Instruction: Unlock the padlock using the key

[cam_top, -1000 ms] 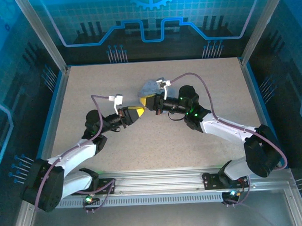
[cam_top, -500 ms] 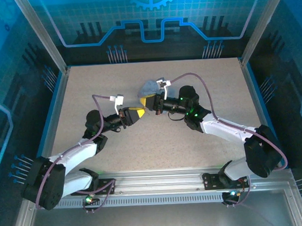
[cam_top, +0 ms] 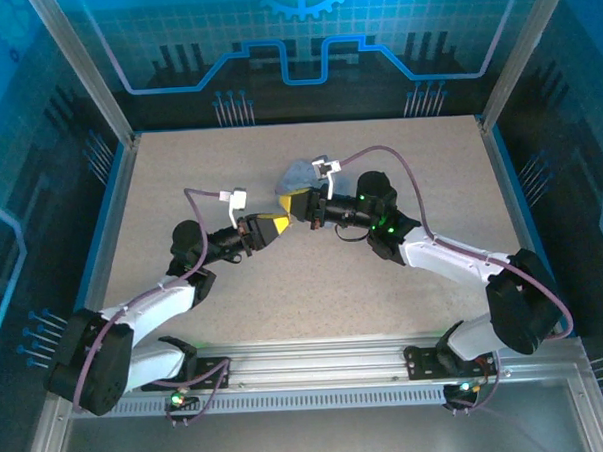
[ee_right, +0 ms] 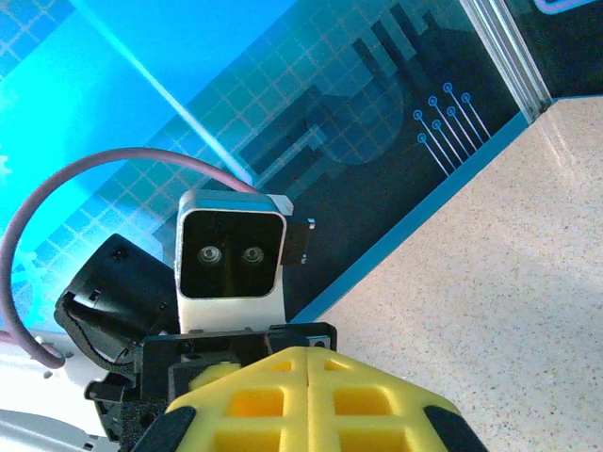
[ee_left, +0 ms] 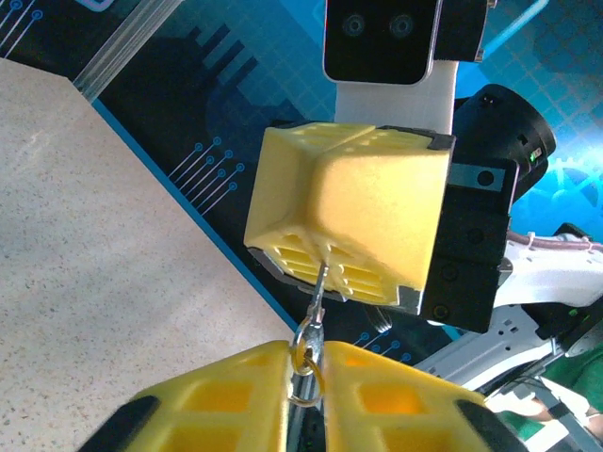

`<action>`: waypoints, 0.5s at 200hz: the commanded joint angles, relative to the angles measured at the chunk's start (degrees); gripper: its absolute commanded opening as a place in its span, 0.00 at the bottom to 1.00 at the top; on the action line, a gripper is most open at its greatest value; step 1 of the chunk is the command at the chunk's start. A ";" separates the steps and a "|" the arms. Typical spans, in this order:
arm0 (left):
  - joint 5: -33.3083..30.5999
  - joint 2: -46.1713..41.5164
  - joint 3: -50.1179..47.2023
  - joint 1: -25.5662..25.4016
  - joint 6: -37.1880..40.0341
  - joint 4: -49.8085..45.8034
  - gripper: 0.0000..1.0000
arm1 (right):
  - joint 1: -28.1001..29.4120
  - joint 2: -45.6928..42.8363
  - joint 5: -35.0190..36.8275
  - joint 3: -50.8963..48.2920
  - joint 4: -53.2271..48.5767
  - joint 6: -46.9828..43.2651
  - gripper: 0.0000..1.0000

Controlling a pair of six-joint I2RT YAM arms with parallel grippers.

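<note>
On the left, my left end effector [cam_top: 272,225] hung over the middle of the counter [cam_top: 285,297], pointing right and away from me. Its yellow fingers [ee_left: 226,395] were closed almost together, pinching the small ring [ee_left: 304,365] at the head of the key [ee_left: 320,294]. The key stood out from that grip as a thin metal sliver, off the counter, slanting toward my other arm.

Its tip met the seam between the yellow fingers [ee_left: 367,212] of my right end effector [cam_top: 295,204], which faced the left one from just beside it, nearly tip to tip. Those fingers were pressed flat against each other with no gap that I could see from my right wrist. Whatever lay between them was hidden, so I could not tell where the padlock was.

Just beyond my right end effector, a pale grey-blue object [cam_top: 298,172] lay on the counter, its shape unclear from above.
</note>
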 commanded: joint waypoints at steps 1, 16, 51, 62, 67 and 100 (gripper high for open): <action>1.38 0.44 0.47 0.45 -0.04 2.95 0.11 | 0.81 0.57 -1.36 0.75 1.86 0.28 0.00; 1.37 0.44 0.34 0.50 -0.08 2.97 0.03 | 0.81 0.64 -1.37 0.79 1.67 0.11 0.00; 0.64 0.13 -0.51 0.72 0.72 2.85 0.00 | 0.85 0.51 0.02 0.96 -0.32 0.17 0.00; 0.14 -0.38 -0.97 0.93 1.27 2.27 0.00 | 0.84 0.32 0.84 1.20 -1.77 -0.12 0.05; -0.17 -0.65 -1.13 0.98 1.66 1.82 0.00 | 0.81 0.15 1.26 1.36 -2.61 -0.09 0.12; -4.08 -4.34 -1.92 1.25 6.79 -7.62 0.00 | 0.85 -1.28 5.47 2.01 -8.23 -0.70 0.50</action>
